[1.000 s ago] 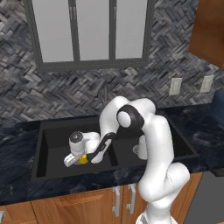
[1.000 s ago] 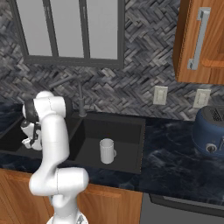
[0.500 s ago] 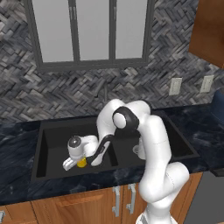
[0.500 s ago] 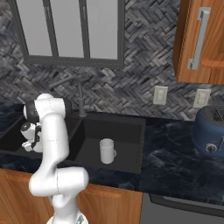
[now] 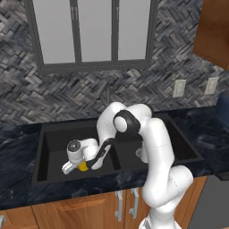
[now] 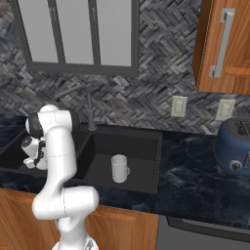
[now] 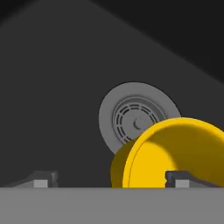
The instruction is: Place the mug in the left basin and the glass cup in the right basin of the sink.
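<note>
Mug (image 5: 82,167) low in left basin (image 5: 53,147), lower left of the left base view, a yellow patch just under the white hand; seems to rest on the basin floor, though contact is hard to confirm

Hand view: mug rim (image 7: 175,153) fills lower right, silver drain (image 7: 135,116) just behind it at centre. Gripper (image 7: 111,179) spread wide: one dark fingertip at lower left well clear of the mug, the other at lower right sitting over the yellow. Reads as let go, not clamped

Cup (image 6: 118,168) upright in right basin (image 6: 141,151), centre of the right base view, well apart from the arm

Sink (image 6: 156,166) thus holds both pieces, each in its own half. Judgement: both placements look done. Left to do: lift the hand straight out without knocking the mug, which appears tilted towards the camera; cannot tell whether it stands true

Toaster (image 6: 237,149) at right edge, faucet (image 6: 89,110) behind divider, neither involved
</note>
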Motion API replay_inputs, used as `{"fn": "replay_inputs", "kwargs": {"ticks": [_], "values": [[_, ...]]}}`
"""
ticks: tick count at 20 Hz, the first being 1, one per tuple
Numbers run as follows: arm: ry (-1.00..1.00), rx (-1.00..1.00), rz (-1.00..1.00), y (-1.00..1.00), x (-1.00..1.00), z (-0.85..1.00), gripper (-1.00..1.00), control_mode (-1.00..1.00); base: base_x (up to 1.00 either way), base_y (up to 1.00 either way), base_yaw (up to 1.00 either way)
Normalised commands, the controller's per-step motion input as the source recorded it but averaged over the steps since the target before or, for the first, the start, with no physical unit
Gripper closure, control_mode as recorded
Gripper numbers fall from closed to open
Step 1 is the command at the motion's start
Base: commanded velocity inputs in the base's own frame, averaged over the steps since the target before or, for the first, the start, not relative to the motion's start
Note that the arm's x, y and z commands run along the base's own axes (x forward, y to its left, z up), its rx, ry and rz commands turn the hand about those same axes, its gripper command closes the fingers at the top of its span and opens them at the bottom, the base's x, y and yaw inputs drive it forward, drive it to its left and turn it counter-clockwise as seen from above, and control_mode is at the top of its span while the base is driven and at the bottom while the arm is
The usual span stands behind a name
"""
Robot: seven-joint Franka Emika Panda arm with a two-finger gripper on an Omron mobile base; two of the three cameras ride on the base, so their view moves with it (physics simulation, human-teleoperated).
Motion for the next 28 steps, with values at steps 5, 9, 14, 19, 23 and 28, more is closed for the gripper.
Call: {"fn": "replay_inputs", "kwargs": {"ticks": [5, 9, 14, 19, 23, 28], "values": [[-0.09, 0.00, 0.00, 0.00, 0.00, 0.19, -1.00, -1.00, 0.00, 0.00, 0.00], [-0.08, 0.00, 0.00, 0.00, 0.00, 0.26, -1.00, -1.00, 0.00, 0.00, 0.00], [-0.07, 0.00, 0.00, 0.00, -0.14, 0.36, -1.00, -1.00, 0.00, 0.00, 0.00], [-0.05, 0.07, -0.03, 0.00, -0.29, 0.47, -1.00, -1.00, 0.00, 0.00, 0.00], [-0.02, 0.10, -0.05, 0.00, -0.28, 0.67, -1.00, -1.00, 0.00, 0.00, 0.00], [0.00, 0.11, -0.04, 0.00, -0.04, 0.75, -1.00, -1.00, 0.00, 0.00, 0.00]]}}
